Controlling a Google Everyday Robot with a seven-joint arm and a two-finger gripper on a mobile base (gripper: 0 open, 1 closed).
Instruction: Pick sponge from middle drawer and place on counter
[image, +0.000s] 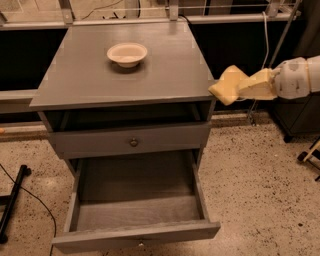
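The pale-yellow sponge (226, 85) hangs in the air just off the right edge of the counter (90, 75), at about the height of its top. My gripper (239, 87) comes in from the right on a white arm and is shut on the sponge's right side. The middle drawer (135, 202) is pulled wide open at the bottom of the cabinet, and its gray floor shows nothing inside.
A round cream bowl (127, 53) stands near the back middle of the counter. A shallower drawer front with a round metal knob (133, 142) sits just above the open drawer. A dark cabinet on wheels (295, 115) stands at the right, and a black bar (12, 200) lies on the speckled floor at the left.
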